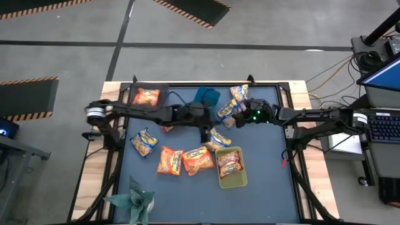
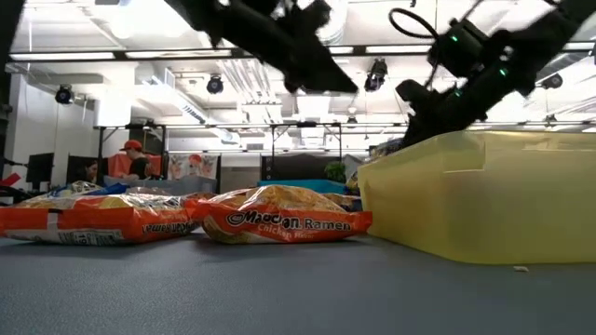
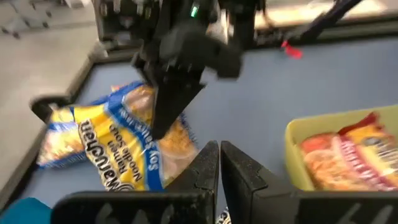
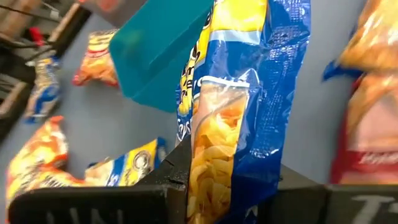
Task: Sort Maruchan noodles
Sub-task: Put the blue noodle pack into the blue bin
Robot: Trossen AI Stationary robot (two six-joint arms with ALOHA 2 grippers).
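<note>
Surface (image 1: 262, 194) first: a dark grey mat framed in pale wood, with both dark arms reaching in over its middle. A yellow-green bin (image 1: 232, 180) sits toward the near right and holds a red packet (image 1: 230, 162); in the low view its pale wall fills the right side. A blue bin (image 1: 207, 95) lies near the far edge, between the two arms. A green plant-like thing (image 1: 132, 200) stands at the near left corner.

Maruchan noodles lie scattered over the mat: one orange packet (image 1: 147, 97) at the far left corner, a blue-and-yellow packet (image 1: 144, 142) left of centre, two orange packets (image 1: 169, 160) side by side just left of the yellow-green bin, and another blue-and-yellow packet (image 1: 219, 139) just beyond that bin.

Right end effector (image 1: 236, 117) is over the far middle, beside the blue bin, its fingers closed on a blue-and-yellow packet held (image 4: 239, 118) that hangs upright between them in its wrist view.

Left end effector (image 1: 205, 136) is over the centre of the mat, its fingers pressed together with nothing between them.
</note>
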